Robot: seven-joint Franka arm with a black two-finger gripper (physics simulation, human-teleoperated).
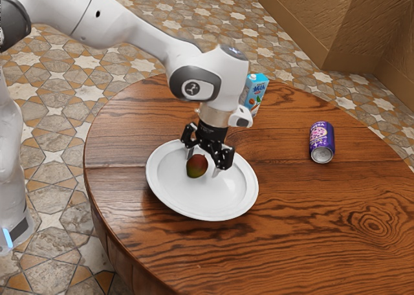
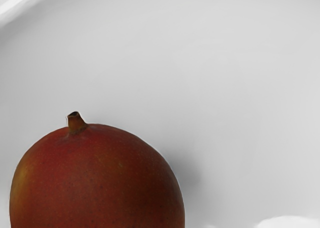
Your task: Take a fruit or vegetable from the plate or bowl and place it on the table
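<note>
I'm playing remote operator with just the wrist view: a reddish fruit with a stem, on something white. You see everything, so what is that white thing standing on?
Observer: The white plate stands on a wooden table.
Operator: Have the fingers closed on the fruit?
Observer: No, the fingers stand open, with a gap between one of them and the fruit.
Operator: Anything else on the table that I might bump into?
Observer: A purple can stands off the plate, toward the exterior view's right.
</note>
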